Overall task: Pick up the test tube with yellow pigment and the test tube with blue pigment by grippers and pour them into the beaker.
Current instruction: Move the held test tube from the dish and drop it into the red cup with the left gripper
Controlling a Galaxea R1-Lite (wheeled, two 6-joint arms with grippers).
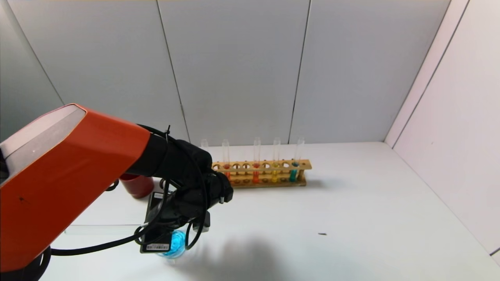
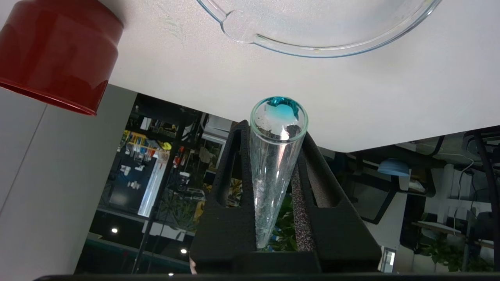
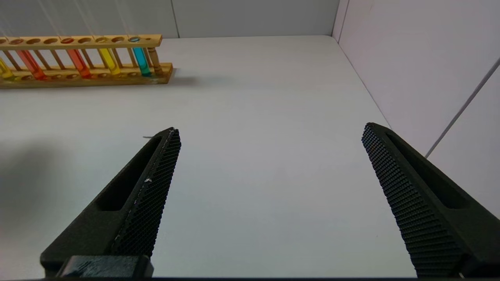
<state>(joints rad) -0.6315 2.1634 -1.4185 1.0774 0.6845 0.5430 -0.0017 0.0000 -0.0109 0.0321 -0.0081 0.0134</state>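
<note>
The beaker (image 1: 175,244) stands near the front edge of the white surface (image 1: 351,218), toward its left side, and holds bright cyan-blue liquid; the left gripper (image 2: 275,136) hangs over it and hides most of its rim in the head view. In the left wrist view the wide clear glass rim with its pour lip lies just past the tube's mouth.

The left gripper's black, rough-padded fingers (image 2: 230,183) are clamped on the test tube with blue pigment (image 2: 275,171), a slim clear glass tube. Its long axis runs out between the fingers with the open mouth leading toward the beaker; a little cyan liquid sits at the mouth, and the rest of the tube looks nearly drained, though droplets on the glass make that hard to judge.

At the back of the surface, a wooden rack (image 1: 261,171) holds upright tubes: two with red-orange liquid, two with yellow liquid (image 1: 275,175) and one with teal liquid (image 1: 293,173) at its right end. A dark red opaque cup (image 1: 136,185) stands left of the rack.

The right gripper (image 3: 269,136) hovers over the bare right part of the surface, its mesh-textured fingers wide apart and holding nothing.
</note>
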